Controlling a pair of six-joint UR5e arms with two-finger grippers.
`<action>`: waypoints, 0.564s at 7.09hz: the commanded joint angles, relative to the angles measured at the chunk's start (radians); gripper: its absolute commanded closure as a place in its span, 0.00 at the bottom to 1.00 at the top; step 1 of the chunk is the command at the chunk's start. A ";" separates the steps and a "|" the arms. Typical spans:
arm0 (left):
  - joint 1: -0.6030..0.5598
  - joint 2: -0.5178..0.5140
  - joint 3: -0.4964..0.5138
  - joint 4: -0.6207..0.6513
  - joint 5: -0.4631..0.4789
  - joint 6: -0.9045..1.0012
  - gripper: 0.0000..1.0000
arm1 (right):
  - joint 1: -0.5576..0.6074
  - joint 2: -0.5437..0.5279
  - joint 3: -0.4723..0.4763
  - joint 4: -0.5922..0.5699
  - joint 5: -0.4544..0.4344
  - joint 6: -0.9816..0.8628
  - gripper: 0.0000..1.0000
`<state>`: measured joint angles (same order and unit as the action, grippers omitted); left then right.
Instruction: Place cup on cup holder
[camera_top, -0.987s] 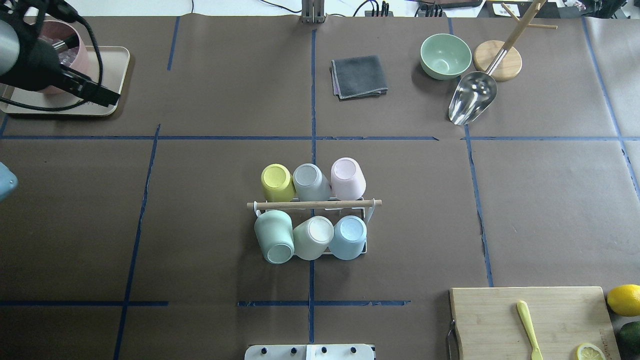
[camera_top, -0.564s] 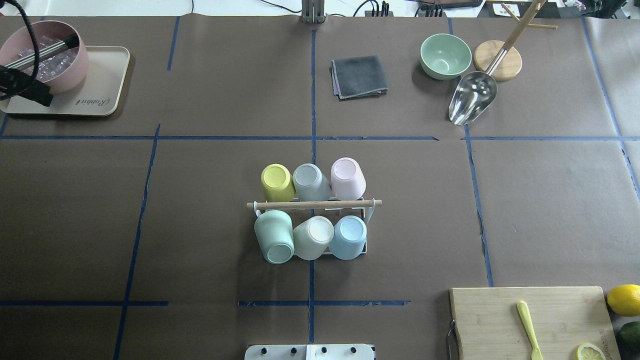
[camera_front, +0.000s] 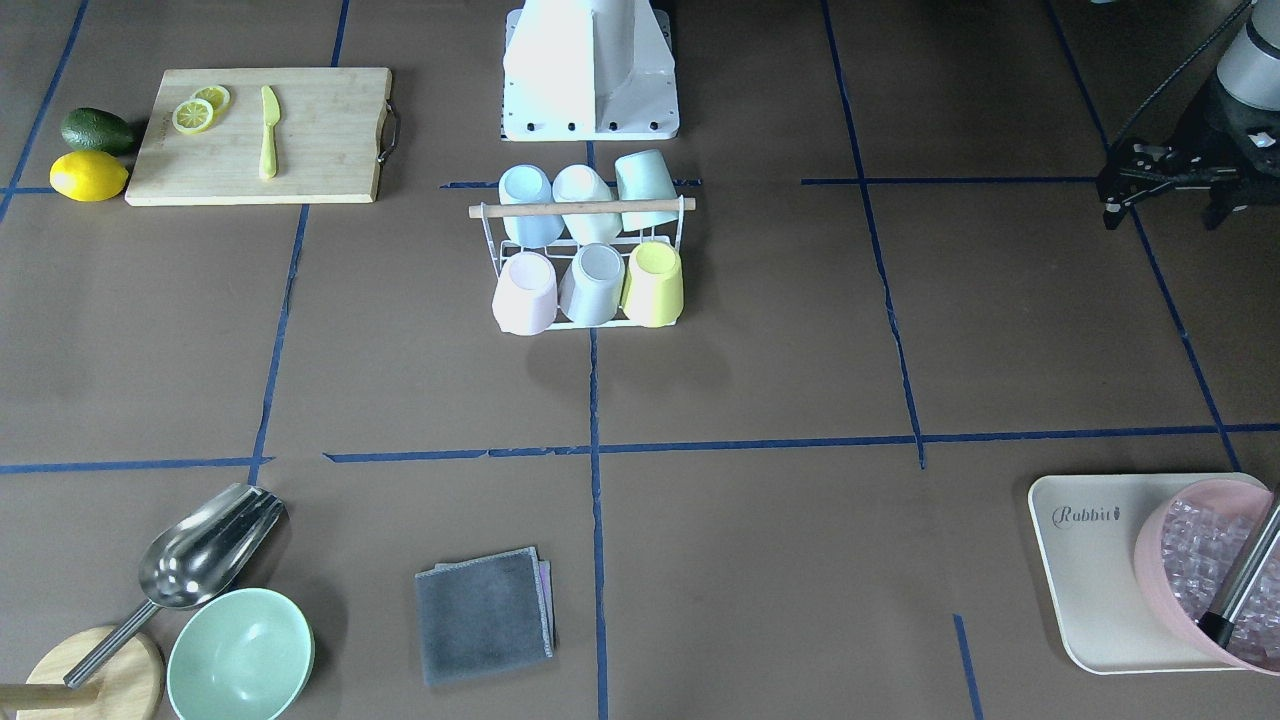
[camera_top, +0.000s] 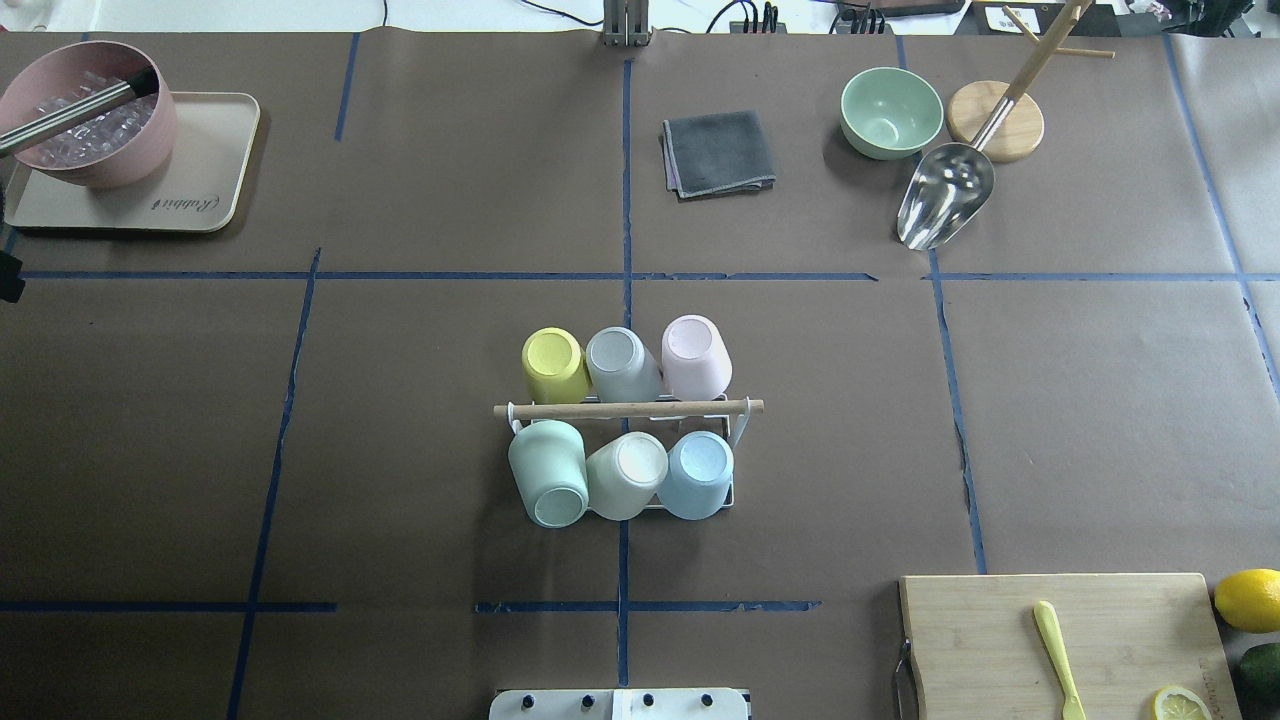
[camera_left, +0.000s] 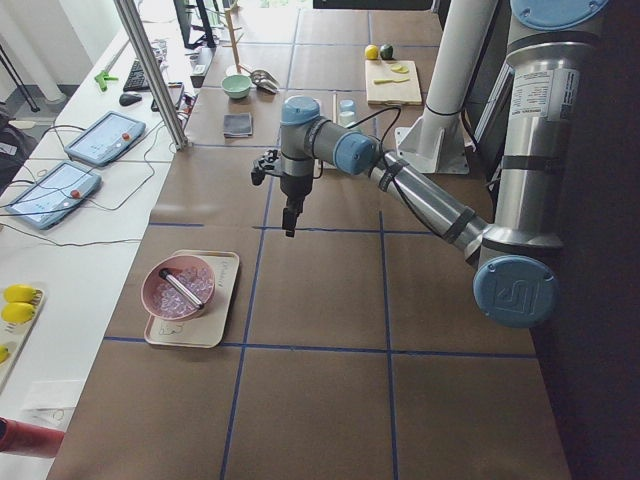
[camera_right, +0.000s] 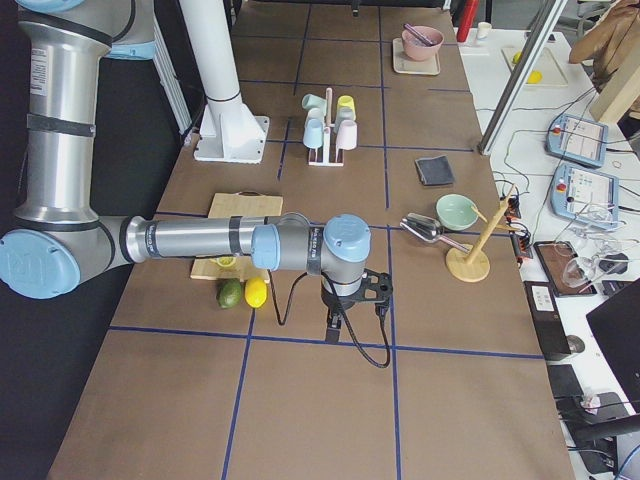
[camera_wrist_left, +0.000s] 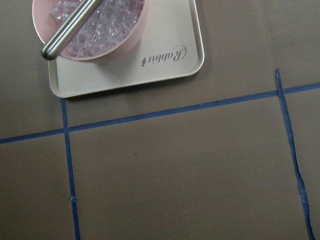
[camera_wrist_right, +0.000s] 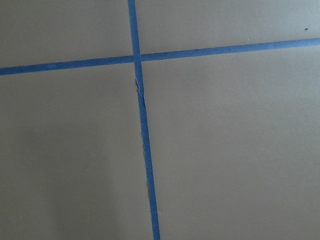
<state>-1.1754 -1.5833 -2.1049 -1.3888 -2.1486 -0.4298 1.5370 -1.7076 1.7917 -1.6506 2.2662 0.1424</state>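
1. Finding the holder (camera_top: 628, 409) at the middle of the bench (camera_top: 400, 420), just beyond the robot's base (camera_top: 620, 705), carrying six cups (camera_top: 627, 475) mouth-down, three on each side of its rod.
2. Judging the placing as done or all but done: seeing no loose cup anywhere on the bench and no free spot on the holder.
3. Noticing the mint cup (camera_top: 548, 472) at the near-left corner leaning outward more than its neighbours, and possibly sitting loosely.
4. Spotting the left gripper (camera_front: 1160, 190) out over the left end of the bench, near the tray (camera_top: 200, 200) and well apart from the holder, carrying nothing visible. Its jaws are wide open.
5. Spotting the right gripper (camera_right: 335, 318) over bare bench at the right end, past the board (camera_right: 245, 206), in one side view only. Its jaws are open too.
6. Failing to see the prongs under the cups, so not confirming each seating. Getting only paper, tape, the tray and the pink ice bowl with its tool from the wrist views.
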 joint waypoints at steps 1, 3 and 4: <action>-0.099 0.054 0.130 -0.120 -0.155 0.034 0.00 | 0.000 0.013 0.014 0.002 0.019 0.005 0.00; -0.191 0.036 0.330 -0.157 -0.157 0.211 0.00 | 0.005 0.008 0.017 0.002 0.067 -0.003 0.00; -0.228 0.037 0.385 -0.209 -0.160 0.218 0.00 | 0.037 0.000 0.015 0.002 0.068 -0.001 0.00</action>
<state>-1.3538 -1.5432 -1.8093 -1.5468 -2.3029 -0.2520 1.5478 -1.7008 1.8084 -1.6491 2.3280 0.1421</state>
